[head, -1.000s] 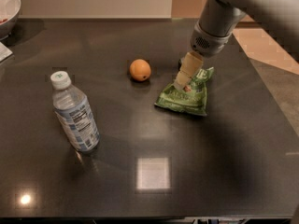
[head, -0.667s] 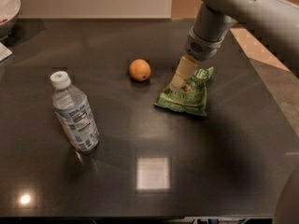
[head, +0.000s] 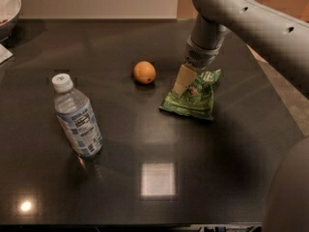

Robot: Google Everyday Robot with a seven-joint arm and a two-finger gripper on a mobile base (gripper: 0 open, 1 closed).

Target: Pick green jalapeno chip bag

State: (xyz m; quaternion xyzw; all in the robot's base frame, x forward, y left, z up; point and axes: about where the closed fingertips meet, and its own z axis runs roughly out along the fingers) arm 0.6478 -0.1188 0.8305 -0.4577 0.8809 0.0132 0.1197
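Right of centre in the frame, the gripper [head: 182, 81] touches the upper left edge of the chip bag [head: 193, 101] — the bag lies just below-right, slanting toward upper right — grip state: cannot tell

- The arm [head: 251, 18] is a thick, smooth tube in matte light grey, rounded at the bend.
- Small dark round holes [head: 288, 29] dot its shell, like recessed screw points.
- The wrist section [head: 206, 35] is a grey cylinder ending in a darker ribbed collar [head: 197, 58].
- The hand [head: 183, 80] is pale cream and blocky, set at the upper left edge of the green jalapeno chip bag [head: 195, 100].
- A broad grey body part [head: 289, 192] fills the lower right corner.
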